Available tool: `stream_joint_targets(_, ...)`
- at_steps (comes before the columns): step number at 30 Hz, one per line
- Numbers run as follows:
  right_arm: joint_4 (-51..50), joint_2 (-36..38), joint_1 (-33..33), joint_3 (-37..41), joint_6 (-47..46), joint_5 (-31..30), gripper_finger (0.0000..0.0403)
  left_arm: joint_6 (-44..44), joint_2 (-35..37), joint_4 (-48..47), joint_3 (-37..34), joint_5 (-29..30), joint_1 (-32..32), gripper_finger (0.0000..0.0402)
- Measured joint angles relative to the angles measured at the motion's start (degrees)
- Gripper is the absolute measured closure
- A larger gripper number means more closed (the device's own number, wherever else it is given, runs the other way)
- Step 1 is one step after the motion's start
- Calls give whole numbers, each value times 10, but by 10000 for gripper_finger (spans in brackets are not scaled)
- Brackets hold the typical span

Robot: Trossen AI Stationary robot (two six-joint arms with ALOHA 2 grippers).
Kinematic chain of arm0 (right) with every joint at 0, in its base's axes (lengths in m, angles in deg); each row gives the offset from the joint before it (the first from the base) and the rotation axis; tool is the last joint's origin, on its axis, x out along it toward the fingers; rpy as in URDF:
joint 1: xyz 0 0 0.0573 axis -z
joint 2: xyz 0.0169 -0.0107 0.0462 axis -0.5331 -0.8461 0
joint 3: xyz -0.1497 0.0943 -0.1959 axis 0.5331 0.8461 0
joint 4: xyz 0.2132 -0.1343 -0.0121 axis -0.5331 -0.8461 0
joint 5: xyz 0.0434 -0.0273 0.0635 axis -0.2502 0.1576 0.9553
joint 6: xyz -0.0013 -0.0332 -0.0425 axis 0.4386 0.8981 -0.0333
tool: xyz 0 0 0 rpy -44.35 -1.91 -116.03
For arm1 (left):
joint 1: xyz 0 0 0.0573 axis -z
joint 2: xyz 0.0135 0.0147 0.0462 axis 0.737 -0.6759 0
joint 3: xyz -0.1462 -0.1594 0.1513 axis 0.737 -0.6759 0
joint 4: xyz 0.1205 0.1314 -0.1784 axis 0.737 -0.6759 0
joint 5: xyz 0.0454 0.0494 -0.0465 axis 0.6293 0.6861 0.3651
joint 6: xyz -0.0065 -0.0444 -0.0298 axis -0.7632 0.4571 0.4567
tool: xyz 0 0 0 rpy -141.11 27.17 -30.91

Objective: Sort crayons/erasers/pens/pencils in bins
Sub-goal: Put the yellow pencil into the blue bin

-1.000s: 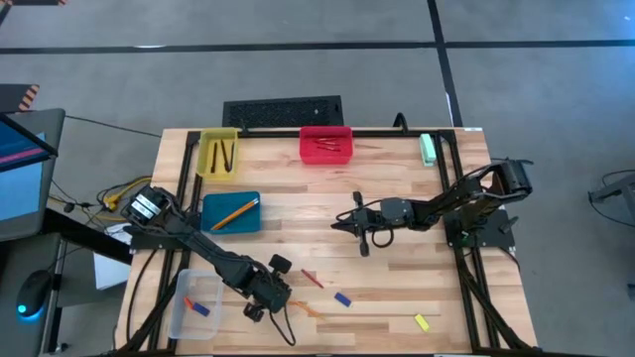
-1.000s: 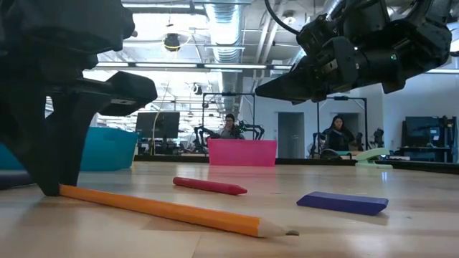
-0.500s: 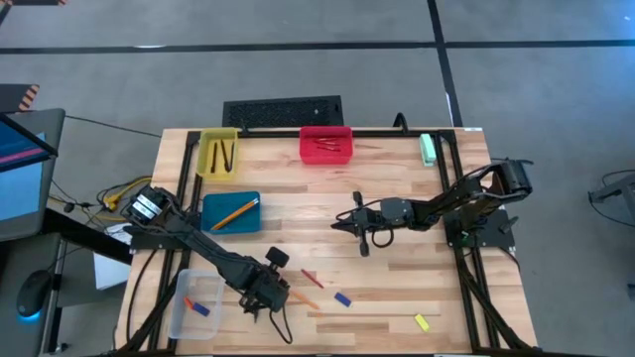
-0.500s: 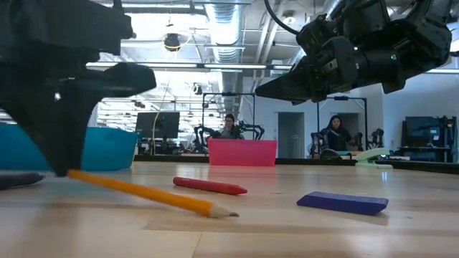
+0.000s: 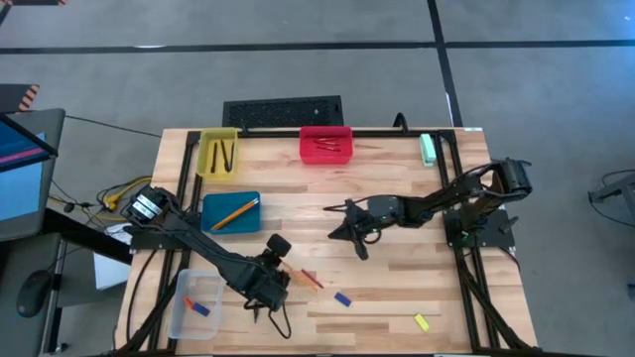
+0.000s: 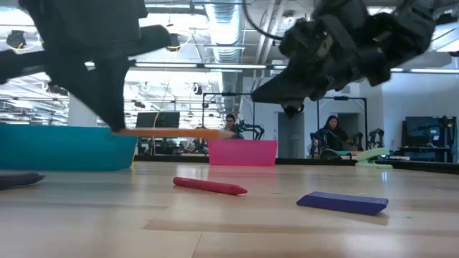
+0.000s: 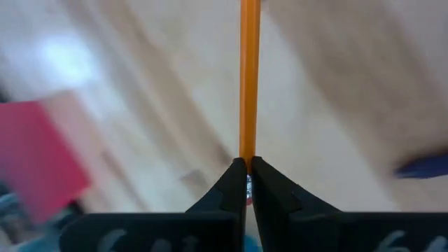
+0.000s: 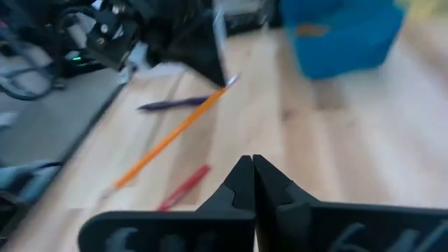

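Low view shows the orange pencil (image 6: pixel 168 132), a second ago lying on the table (image 6: pixel 287 229), now lifted level above it, so bringing it to the right gripper comes next. Left gripper (image 7: pixel 247 162) is clamped tight on its end. Right gripper (image 8: pixel 252 159) hovers mid-table, closed, empty.

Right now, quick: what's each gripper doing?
Left gripper: shut on the orange pencil, lifted off the table.
Right gripper: shut, holding nothing, above mid-table.
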Motion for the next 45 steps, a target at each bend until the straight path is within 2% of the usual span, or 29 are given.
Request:
stream_joint_targets(4,-78,0,-3,-45,-69,45,395,-29,0,-10,3,55,-4,400)
stream_joint_targets(8,-79,0,-18,-59,-100,49,381,-52,0,-10,3,94,-11,401)
stream_joint_targets(12,-74,-9,-25,-60,-123,33,337,-66,1,-10,3,133,-15,401)
stream_joint_targets(17,-49,-73,-21,-76,-151,29,270,-57,1,-5,3,144,-17,401)
stream_joint_targets(19,-56,-105,-16,-91,-151,29,246,-27,1,-6,3,144,-17,401)
stream_joint_targets(22,-77,-139,-10,-119,-150,22,220,77,1,-5,-9,143,-18,401)
stream_joint_targets(24,-127,-140,-9,-134,-136,-7,214,142,2,-2,-25,136,-18,401)
stream_joint_targets(27,-243,-134,-20,-167,-103,-93,215,209,4,29,-65,130,-8,401)
stream_joint_targets(32,-380,-101,-41,-207,-84,-180,222,230,34,176,-151,110,2,401)
stream_joint_targets(37,-510,-82,-59,-229,-118,-231,219,199,118,360,-250,79,-2,401)
stream_joint_targets(40,-580,-77,-75,-239,-159,-264,222,178,183,523,-321,26,-14,401)
stream_joint_targets(45,-628,-85,-100,-239,-231,-262,240,175,271,788,-430,-19,-44,401)
